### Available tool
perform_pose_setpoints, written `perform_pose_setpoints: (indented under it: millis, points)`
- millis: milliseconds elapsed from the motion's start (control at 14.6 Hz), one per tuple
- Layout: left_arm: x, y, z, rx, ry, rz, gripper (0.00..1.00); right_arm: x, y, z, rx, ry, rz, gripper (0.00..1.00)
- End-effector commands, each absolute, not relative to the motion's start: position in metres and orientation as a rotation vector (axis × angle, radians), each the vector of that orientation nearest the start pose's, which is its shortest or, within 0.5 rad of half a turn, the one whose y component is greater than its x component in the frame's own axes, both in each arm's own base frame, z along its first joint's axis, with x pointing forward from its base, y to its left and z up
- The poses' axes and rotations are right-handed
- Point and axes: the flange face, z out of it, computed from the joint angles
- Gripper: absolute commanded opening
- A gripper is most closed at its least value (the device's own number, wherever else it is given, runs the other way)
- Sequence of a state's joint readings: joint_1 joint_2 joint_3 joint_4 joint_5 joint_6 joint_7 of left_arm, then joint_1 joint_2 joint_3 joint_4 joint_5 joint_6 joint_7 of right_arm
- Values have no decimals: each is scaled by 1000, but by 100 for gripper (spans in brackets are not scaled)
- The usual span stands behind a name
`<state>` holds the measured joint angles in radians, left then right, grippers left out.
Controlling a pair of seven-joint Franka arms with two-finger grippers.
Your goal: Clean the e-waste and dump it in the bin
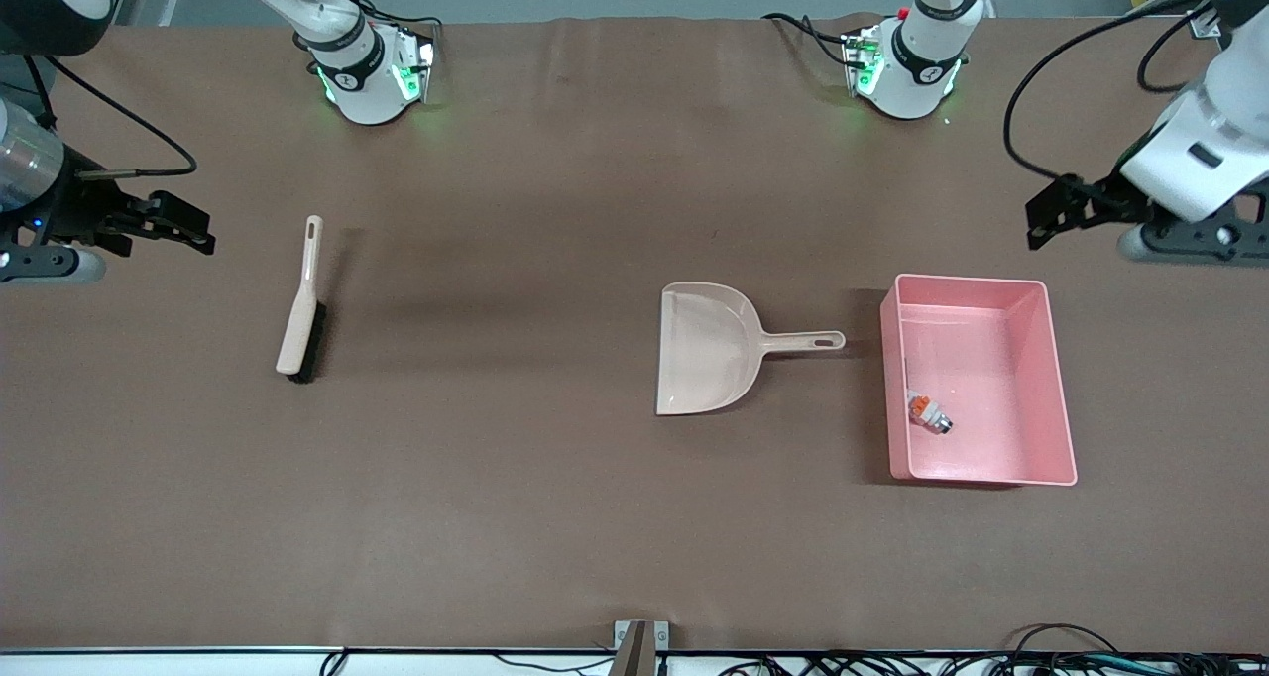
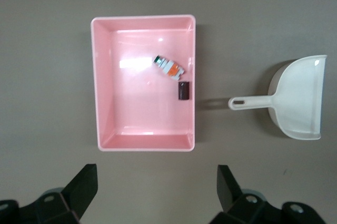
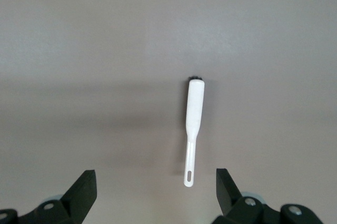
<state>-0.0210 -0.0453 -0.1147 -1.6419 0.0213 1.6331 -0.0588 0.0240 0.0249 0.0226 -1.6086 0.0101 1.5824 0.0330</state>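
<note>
The pink bin (image 1: 1053,379) stands toward the left arm's end of the table and also shows in the left wrist view (image 2: 137,110). Two e-waste pieces lie inside it: a white-and-green component (image 2: 168,67) (image 1: 929,411) and a dark maroon cylinder (image 2: 183,90) against the wall on the dustpan's side. My left gripper (image 1: 1041,222) (image 2: 158,187) is open and empty, up over bare table beside the bin. My right gripper (image 1: 203,232) (image 3: 156,192) is open and empty, up over bare table beside the brush.
A beige dustpan (image 1: 709,349) (image 2: 297,97) lies empty beside the bin, its handle toward the bin. A white brush with dark bristles (image 1: 300,304) (image 3: 193,124) lies toward the right arm's end. The brown table (image 1: 516,488) spreads around them.
</note>
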Motion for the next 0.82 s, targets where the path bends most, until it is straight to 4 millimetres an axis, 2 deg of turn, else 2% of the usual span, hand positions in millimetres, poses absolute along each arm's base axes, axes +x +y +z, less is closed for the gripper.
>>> perform_pose_setpoints:
  millis: [0, 274, 752]
  points:
    - [506, -67, 625, -3119, 83, -72, 100, 554, 34, 599, -3129, -4, 54, 100]
    - [501, -65, 631, -3116, 101, -48, 100, 555, 41, 600, -3129, -23, 42, 100]
    - [499, -66, 630, -3120, 101, -28, 100, 554, 43, 598, -3130, -1, 50, 100]
